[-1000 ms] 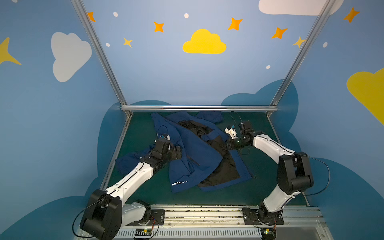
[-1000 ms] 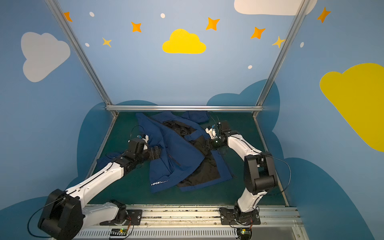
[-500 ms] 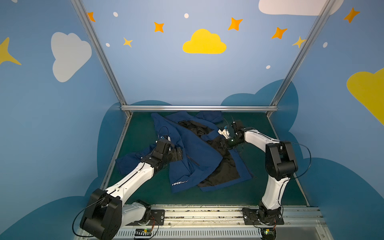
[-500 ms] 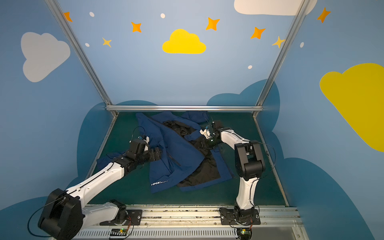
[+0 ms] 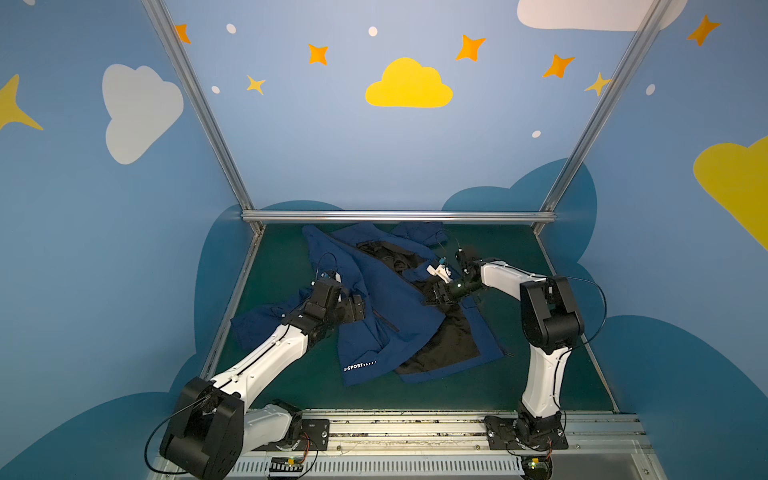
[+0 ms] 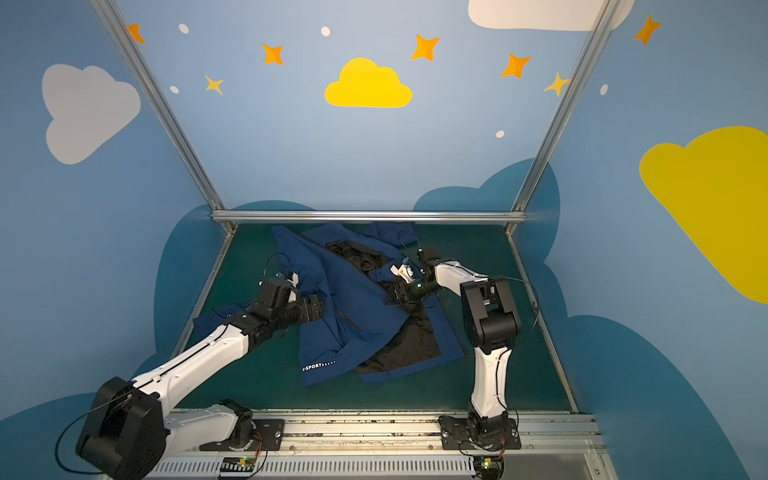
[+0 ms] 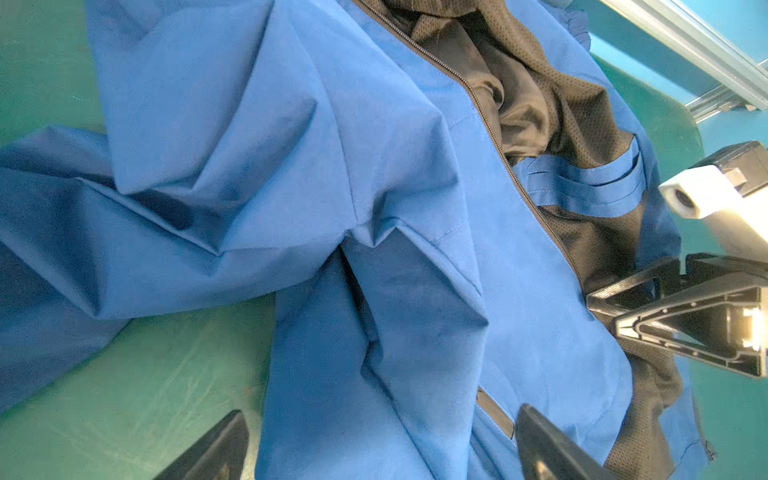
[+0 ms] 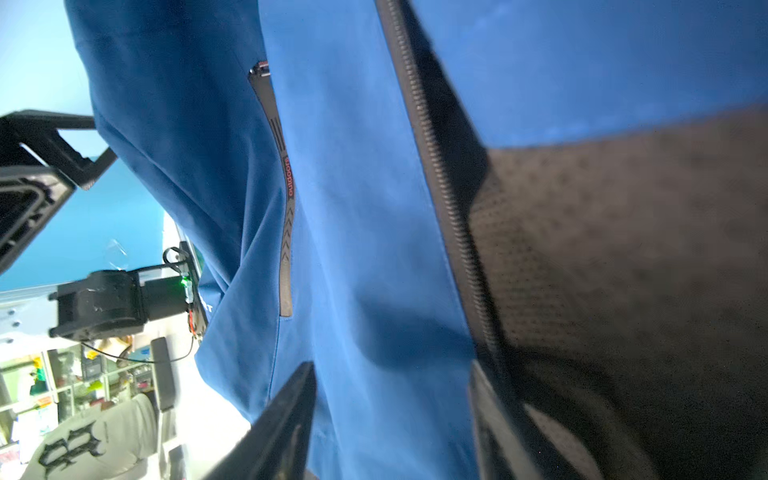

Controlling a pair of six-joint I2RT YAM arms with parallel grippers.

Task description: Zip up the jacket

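Note:
The navy jacket [image 5: 386, 299] lies unzipped on the green mat in both top views, its black lining [image 5: 449, 340] showing and white "SPORT" lettering [image 5: 359, 365] near the hem. My left gripper [image 5: 357, 307] stands open over the jacket's left side; in the left wrist view its jaws [image 7: 382, 436] straddle blue cloth [image 7: 291, 166] beside the pocket zipper. My right gripper [image 5: 431, 297] sits at the front edge. In the right wrist view its jaws [image 8: 390, 415] stand apart, with blue cloth between them and the dark zipper [image 8: 440, 187] by one finger.
A sleeve [image 5: 257, 324] trails out to the left under my left arm. An aluminium bar [image 5: 395, 216] closes off the back of the mat [image 5: 540, 332]. Blue walls stand on both sides. The arms' base rail [image 5: 415, 424] runs along the front.
My right gripper has moved left and forward onto the jacket's front edge, its elbow swinging inward, and its jaws have widened. The left arm has stayed put.

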